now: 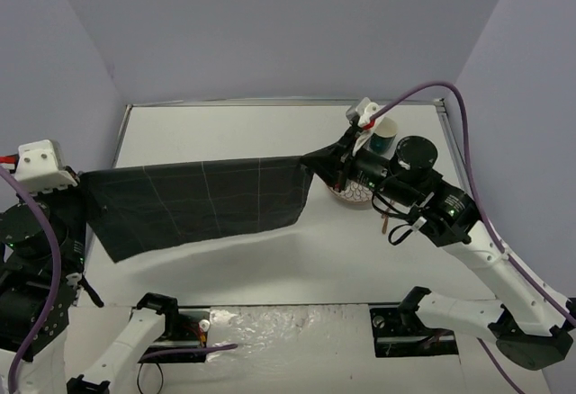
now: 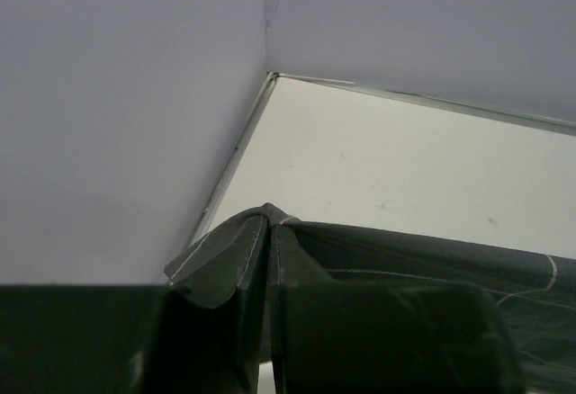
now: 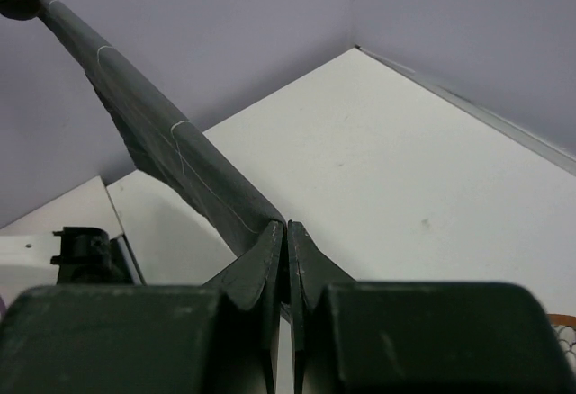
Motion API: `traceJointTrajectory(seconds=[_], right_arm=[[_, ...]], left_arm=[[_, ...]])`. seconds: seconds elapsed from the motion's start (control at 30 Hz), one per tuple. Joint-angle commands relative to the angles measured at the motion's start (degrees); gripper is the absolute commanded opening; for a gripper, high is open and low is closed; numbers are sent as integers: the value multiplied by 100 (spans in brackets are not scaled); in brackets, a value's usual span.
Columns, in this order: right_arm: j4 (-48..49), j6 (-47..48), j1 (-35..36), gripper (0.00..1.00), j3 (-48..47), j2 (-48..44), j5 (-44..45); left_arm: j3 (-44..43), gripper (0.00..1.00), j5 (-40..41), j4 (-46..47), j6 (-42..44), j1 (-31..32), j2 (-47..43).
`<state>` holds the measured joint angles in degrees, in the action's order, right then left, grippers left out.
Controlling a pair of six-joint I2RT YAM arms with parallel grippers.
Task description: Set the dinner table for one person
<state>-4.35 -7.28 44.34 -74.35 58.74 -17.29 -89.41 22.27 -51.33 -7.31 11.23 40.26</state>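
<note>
A dark grey checked cloth mat (image 1: pixel 202 203) hangs stretched in the air above the white dinner table (image 1: pixel 270 133). My left gripper (image 1: pixel 79 178) is shut on the mat's left corner; in the left wrist view the cloth corner (image 2: pixel 236 246) bunches over my closed gripper (image 2: pixel 268 232). My right gripper (image 1: pixel 317 162) is shut on the mat's right corner; in the right wrist view the mat (image 3: pixel 171 147) runs up and left from my closed gripper (image 3: pixel 287 229). The mat's lower edge sags toward the table.
A white-and-teal cup (image 1: pixel 384 135) and a patterned bowl (image 1: pixel 349 196) stand at the right side of the table, partly hidden behind my right arm. Purple-grey walls enclose the table at the back and sides.
</note>
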Motion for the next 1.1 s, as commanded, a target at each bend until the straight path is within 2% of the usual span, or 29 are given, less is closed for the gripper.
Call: traceJointTrajectory(seconds=[0.0, 0.13, 0.23, 0.33, 0.47, 0.57, 0.77, 1.07], right_arm=[[198, -376, -6, 0, 22, 310, -597], [391, -687, 40, 0, 233, 714, -775], [732, -943, 40, 0, 388, 1013, -657], [873, -1138, 15, 0, 488, 1502, -301], [949, -1363, -193, 0, 509, 2125, 58], [1081, -1476, -529, 0, 518, 2683, 127], [1473, -1328, -1092, 0, 357, 3525, 68], [1490, -880, -1517, 0, -470, 4799, 140]], left_arm=[[-133, 0, 946, 27, 512, -42, 224], [108, 0, 915, 544, 687, -42, 492], [492, 0, 762, 1231, 846, -42, 1051], [910, 0, 632, 2086, 1079, -67, 1692], [1038, 0, 322, 3356, 1162, -367, 3113], [668, 0, -100, 3826, 917, -659, 3977], [-223, 0, -459, 4623, 816, -718, 5789], [-1243, 0, -1014, 5343, 616, -718, 7419]])
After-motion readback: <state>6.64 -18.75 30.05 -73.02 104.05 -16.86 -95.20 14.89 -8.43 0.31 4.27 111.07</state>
